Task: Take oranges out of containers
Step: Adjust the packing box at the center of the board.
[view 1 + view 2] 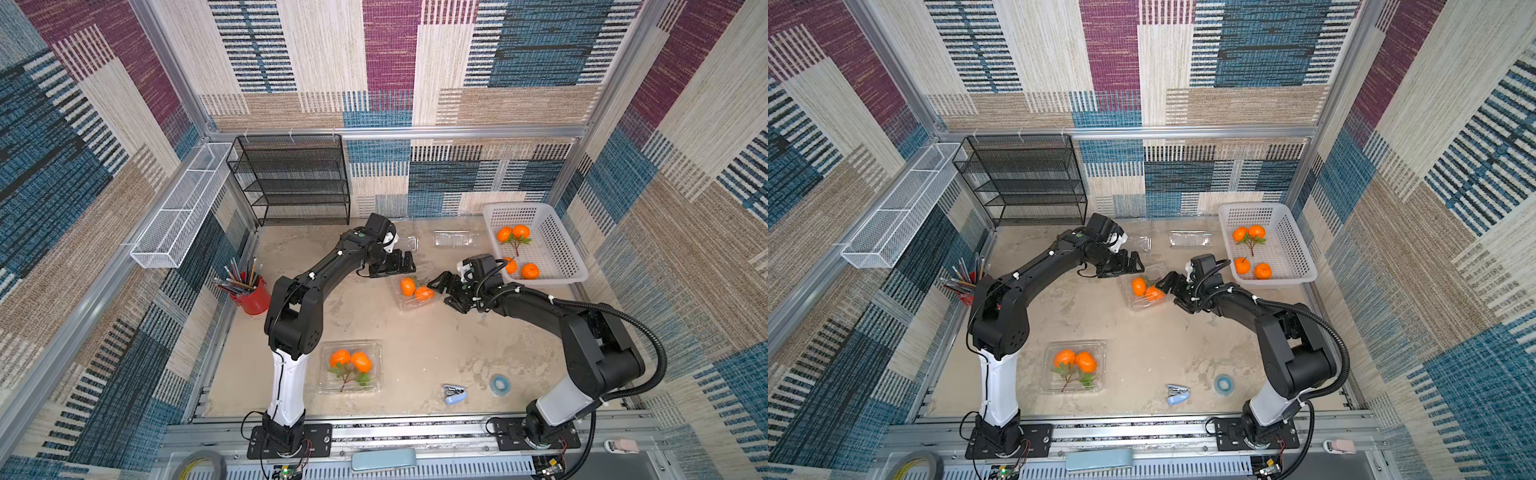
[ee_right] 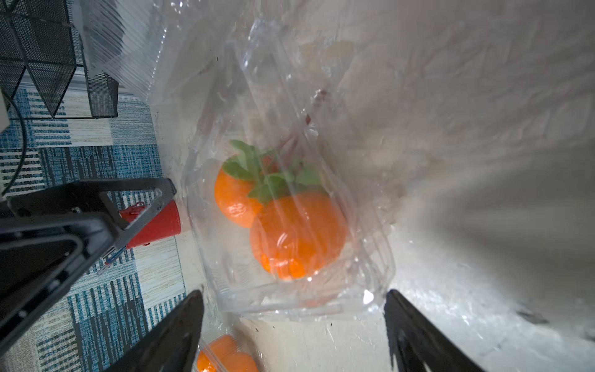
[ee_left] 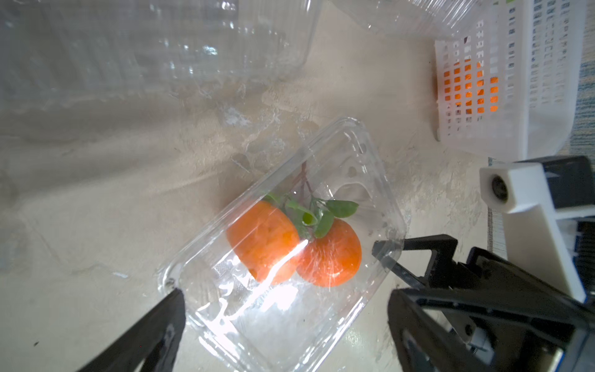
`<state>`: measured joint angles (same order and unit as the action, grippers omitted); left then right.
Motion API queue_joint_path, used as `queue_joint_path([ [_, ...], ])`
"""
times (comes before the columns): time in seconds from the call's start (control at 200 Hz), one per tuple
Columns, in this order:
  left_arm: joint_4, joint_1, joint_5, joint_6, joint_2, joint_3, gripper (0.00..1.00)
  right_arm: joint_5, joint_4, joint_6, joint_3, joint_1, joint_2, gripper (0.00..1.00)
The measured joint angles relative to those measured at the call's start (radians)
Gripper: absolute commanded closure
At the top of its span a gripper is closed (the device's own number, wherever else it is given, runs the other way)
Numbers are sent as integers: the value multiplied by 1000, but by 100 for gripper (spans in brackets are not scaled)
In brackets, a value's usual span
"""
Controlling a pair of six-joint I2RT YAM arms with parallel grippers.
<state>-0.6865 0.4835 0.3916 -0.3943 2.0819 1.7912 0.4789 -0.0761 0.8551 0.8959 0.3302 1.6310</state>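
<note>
A clear container (image 1: 415, 301) mid-table holds two oranges (image 1: 414, 289) on a leafy stem; its lid looks down. My left gripper (image 1: 405, 264) hovers open at its far side, one container corner lying between the jaws (image 3: 286, 309). My right gripper (image 1: 440, 289) is open at its right end, the container's edge (image 2: 289, 306) just ahead of the fingertips. A second closed container (image 1: 351, 368) with two oranges (image 1: 351, 360) lies near the left arm's base. Two empty containers (image 1: 409, 241) (image 1: 455, 239) lie at the back.
A white perforated basket (image 1: 557, 232) at the back right holds several oranges. A black mesh rack (image 1: 291, 178) stands at the back left, a red cup of pencils (image 1: 251, 293) at the left edge. A stapler (image 1: 454, 392) and blue tape roll (image 1: 500, 384) lie near the front.
</note>
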Motion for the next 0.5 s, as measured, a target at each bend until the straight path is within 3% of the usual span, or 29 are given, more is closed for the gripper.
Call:
queue_joint_path([
  [0.18, 4, 24, 2, 0, -3, -13, 1, 0, -5, -6, 5, -10, 8, 16],
  [0.501, 44, 65, 32, -20, -94, -164, 1, 6, -30, -58, 13, -58, 21, 17],
])
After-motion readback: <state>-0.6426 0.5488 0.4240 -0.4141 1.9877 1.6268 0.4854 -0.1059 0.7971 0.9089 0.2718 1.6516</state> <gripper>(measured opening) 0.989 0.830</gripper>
